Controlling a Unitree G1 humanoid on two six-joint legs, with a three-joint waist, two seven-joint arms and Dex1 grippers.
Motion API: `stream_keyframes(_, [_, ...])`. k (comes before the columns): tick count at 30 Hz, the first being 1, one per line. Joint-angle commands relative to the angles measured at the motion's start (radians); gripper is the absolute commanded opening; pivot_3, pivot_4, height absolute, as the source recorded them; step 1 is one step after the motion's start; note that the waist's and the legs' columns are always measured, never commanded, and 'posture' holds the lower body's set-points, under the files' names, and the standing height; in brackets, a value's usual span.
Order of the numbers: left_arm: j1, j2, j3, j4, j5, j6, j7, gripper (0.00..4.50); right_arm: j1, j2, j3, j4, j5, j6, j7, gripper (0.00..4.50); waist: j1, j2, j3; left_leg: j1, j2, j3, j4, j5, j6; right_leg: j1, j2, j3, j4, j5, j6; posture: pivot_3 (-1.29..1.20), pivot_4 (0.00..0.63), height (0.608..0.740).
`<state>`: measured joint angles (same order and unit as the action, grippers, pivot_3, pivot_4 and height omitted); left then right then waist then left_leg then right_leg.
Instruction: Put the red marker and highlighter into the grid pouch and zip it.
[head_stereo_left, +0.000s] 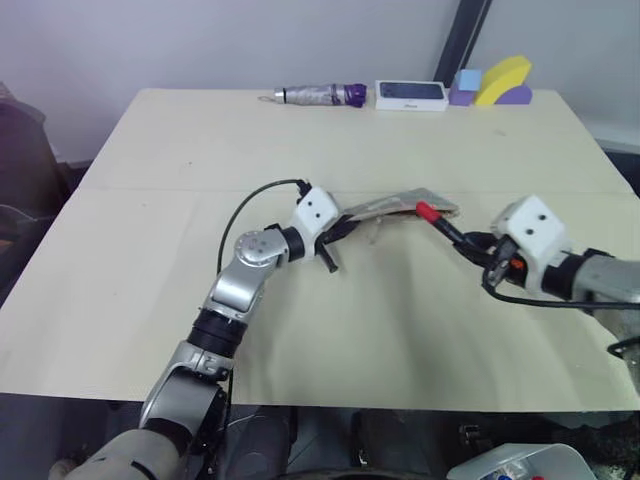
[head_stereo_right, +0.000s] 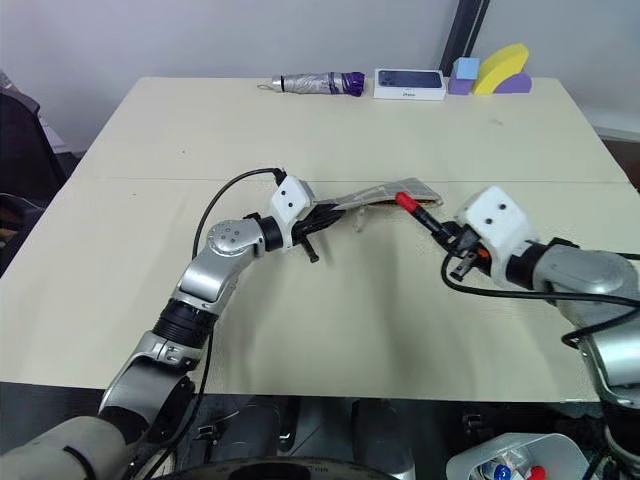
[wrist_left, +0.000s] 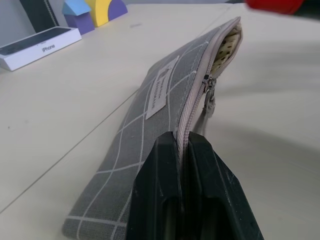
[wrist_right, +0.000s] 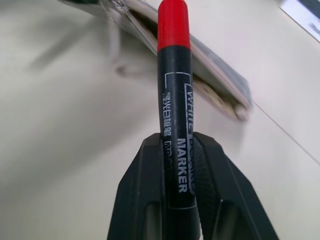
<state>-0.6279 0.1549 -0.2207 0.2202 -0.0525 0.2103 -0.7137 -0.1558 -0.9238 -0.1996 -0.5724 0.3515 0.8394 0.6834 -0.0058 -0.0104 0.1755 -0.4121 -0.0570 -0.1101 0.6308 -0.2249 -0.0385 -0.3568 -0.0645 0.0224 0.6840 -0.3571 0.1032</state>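
1. Counted on the table (head_stereo_left: 150, 300): one grid pouch (wrist_left: 150, 130), one red marker (wrist_right: 175, 100), one folded purple umbrella (head_stereo_left: 315, 95), one boxed phone (head_stereo_left: 410, 95) and one cluster of coloured blocks (head_stereo_left: 495, 82).
2. The umbrella, phone box and blocks line the far edge, from about 12 o'clock round to 1 o'clock in the head views, well apart from both arms.
3. The pouch is at table centre, held off the surface and slanting upward toward the right; its mouth gapes at the far end, and the zipper pull (wrist_left: 207, 85) sits partway along the zip.
4. Wide bare tabletop lies at 9 o'clock and along the near edge at 6 o'clock, and a further open strip separates the pouch from the far row.
5. The left gripper (wrist_left: 184, 150) is clamped tight on the pouch's zipper edge at its near end, fingers (wrist_left: 160, 200) pressed on either side of the fabric.
6. The right gripper (wrist_right: 177, 145), at 3 o'clock of the pouch, pinches the marker's black barrel. Its red cap points toward 10 o'clock and lies just beside the pouch's open mouth.
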Motion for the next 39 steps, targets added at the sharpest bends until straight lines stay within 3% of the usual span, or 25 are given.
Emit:
stream_keyframes(1, [-0.004,-0.003,-0.003,-0.063,-0.017,-0.002,-0.003,0.00,-0.027,-0.021,0.030,-0.003,-0.035,-0.002,-0.019,0.25,-0.002,0.000,0.000,0.000,0.000,0.000,0.000,0.000,0.000,0.000,0.000,0.000,0.000,0.000,0.000,0.00,0.150,0.740])
stream_keyframes(17, [0.024,0.024,-0.035,-0.108,0.009,-0.016,-0.026,0.00,-0.044,-0.066,0.086,0.060,-0.127,-0.044,-0.004,0.25,-0.005,0.000,0.000,0.000,0.000,0.000,0.000,0.000,0.000,0.000,0.000,0.000,0.000,0.000,0.000,0.00,0.150,0.740])
stream_keyframes(24, [0.004,0.094,-0.143,-0.089,0.131,-0.146,-0.051,0.00,-0.090,-0.167,0.277,0.071,-0.300,-0.159,0.031,0.25,-0.007,0.001,0.000,0.000,0.000,0.000,-0.001,0.000,0.000,-0.001,0.001,0.000,0.000,0.000,0.000,0.00,0.150,0.740])
stream_keyframes(27, [0.002,0.098,-0.175,-0.098,0.158,-0.168,-0.058,0.00,-0.146,-0.151,0.369,0.074,-0.368,-0.191,0.040,0.25,-0.007,0.001,0.000,0.000,0.000,0.000,-0.001,0.000,0.000,-0.001,0.000,0.000,0.000,0.000,0.000,0.00,0.150,0.740])
stream_keyframes(32, [0.009,0.090,-0.176,-0.114,0.155,-0.156,-0.059,0.00,-0.213,-0.084,0.417,0.050,-0.366,-0.164,0.073,0.25,-0.007,0.000,0.000,0.000,0.001,0.000,-0.001,0.000,0.000,-0.001,0.000,0.000,0.000,0.000,0.000,0.00,0.150,0.740])
stream_keyframes(39, [0.011,0.100,-0.128,-0.110,0.114,-0.108,-0.058,0.00,-0.241,-0.077,0.274,-0.003,-0.317,-0.139,0.104,3.66,-0.005,0.000,0.000,0.000,0.000,0.000,-0.001,0.000,0.000,-0.001,0.000,0.000,0.000,0.000,0.000,0.00,0.150,0.740])
